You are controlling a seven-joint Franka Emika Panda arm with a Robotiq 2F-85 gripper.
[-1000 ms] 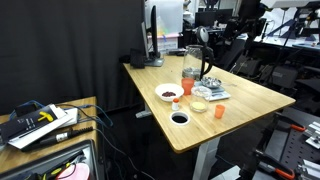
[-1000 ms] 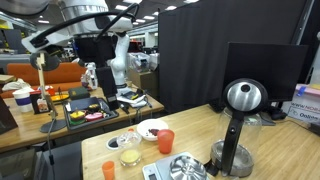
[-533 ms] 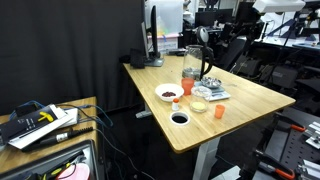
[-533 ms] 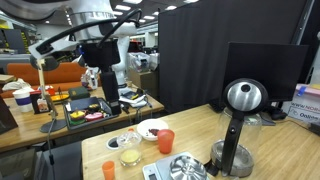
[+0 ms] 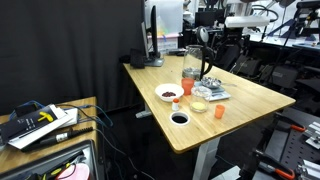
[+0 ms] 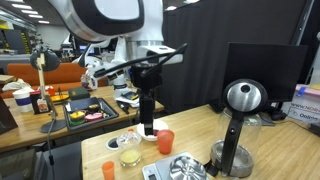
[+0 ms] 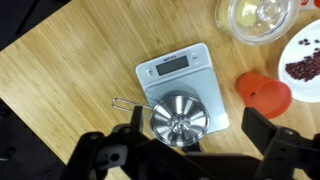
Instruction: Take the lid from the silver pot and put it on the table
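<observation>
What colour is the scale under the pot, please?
The scale is silver-grey, clearest in the wrist view.

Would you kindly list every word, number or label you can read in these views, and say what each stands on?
No text can be read with certainty.
On the scale, the display and button marks in the wrist view: too small and blurred to read.
On the white box, the printing in an exterior view: blurred.

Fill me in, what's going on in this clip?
The robot arm's gripper hangs over the table, fingers open and holding nothing, looking down on the silver pot. The pot sits on a kitchen scale with the lid on it. An orange cup stands beside the scale. The lid has not been grasped yet.
</observation>
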